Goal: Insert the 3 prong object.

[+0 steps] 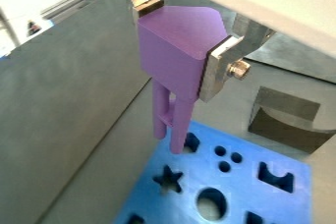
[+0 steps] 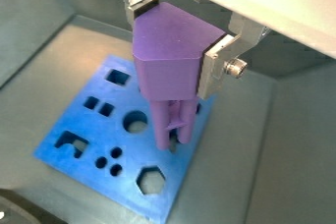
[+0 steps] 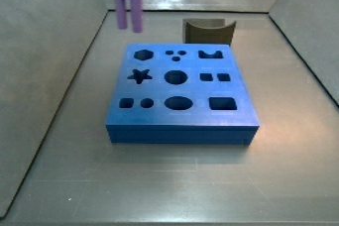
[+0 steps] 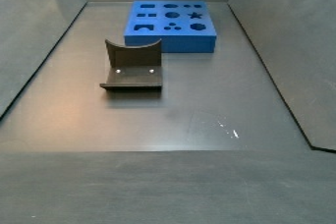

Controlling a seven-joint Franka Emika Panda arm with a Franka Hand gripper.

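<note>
claw (image 2: 182, 33) gripping 3 prong object (image 2: 171, 66) above blue block (image 2: 92, 130), object's upper body cropped in side view

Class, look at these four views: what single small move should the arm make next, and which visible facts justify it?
Probably shift sideways to line up. The gripper holds the slim purple plastic three-pronged piece upright above the blue block with shaped holes, its prongs hanging clear of the three small round holes.

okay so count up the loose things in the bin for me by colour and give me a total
Purple: 1, the 3 prong object, held in the gripper above the blue block.
Blue: 1, the blue block with shaped holes, on the floor.
Dark brown: 1, the curved block, on the floor apart from the blue block.
Total: 3
</note>
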